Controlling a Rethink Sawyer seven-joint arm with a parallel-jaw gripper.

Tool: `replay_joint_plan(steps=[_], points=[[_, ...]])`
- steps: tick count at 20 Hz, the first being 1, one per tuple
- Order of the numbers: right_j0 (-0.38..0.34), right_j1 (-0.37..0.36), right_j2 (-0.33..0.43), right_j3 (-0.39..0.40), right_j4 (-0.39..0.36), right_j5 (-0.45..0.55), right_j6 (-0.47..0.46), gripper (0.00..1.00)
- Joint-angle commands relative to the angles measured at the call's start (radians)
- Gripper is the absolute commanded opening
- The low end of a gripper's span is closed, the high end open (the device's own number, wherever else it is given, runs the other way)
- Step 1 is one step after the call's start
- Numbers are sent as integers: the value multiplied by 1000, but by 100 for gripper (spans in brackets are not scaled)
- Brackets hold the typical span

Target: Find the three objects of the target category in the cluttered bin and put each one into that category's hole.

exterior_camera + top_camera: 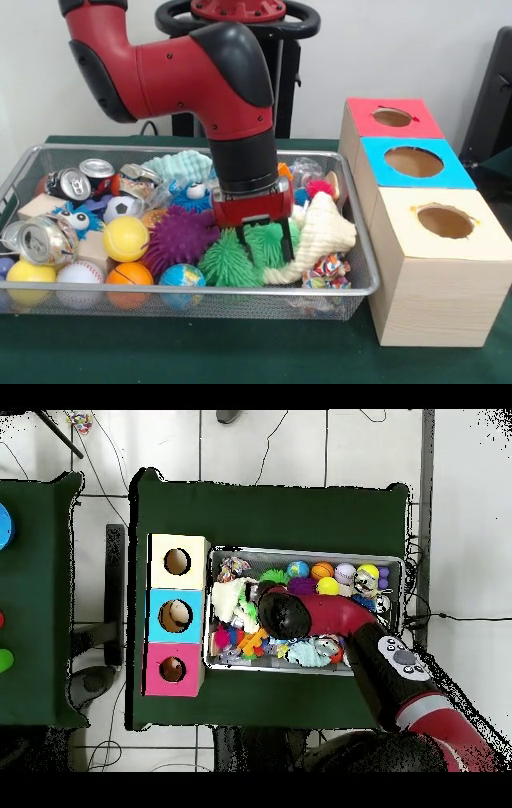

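Down in the wire bin (352, 200), my end effector (262, 245) straddles a green spiky ball (268, 240), fingers spread on either side of it, not closed. Crowding it are another green spiky ball (228, 264), a purple one (180, 236), a cream knitted cloth (324, 232), crushed cans (44, 240) and a yellow ball (126, 238). No lettering is readable. My arm (200, 76) bends and drops down at a slight tilt. Three boxes (432, 264) with round holes stand beside the bin on the green worktop (240, 352).

gripper (262, 248): fingers spread, straddled a green spiky ball (268, 242)
bin (352, 264): wire, cluttered
boxes (436, 272): right of bin
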Motion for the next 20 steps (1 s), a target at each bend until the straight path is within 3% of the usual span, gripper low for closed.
replay_joint_plan(steps=[1, 8, 12, 20], points=[[-34, 1, -47, 150, -71, 18, 25, 100], [-93, -35, -12, 168, -52, 90, -36, 100], [-166, -25, 43, 160, -40, 162, -116, 100], [-237, 0, 106, 110, -41, 253, -184, 100]])
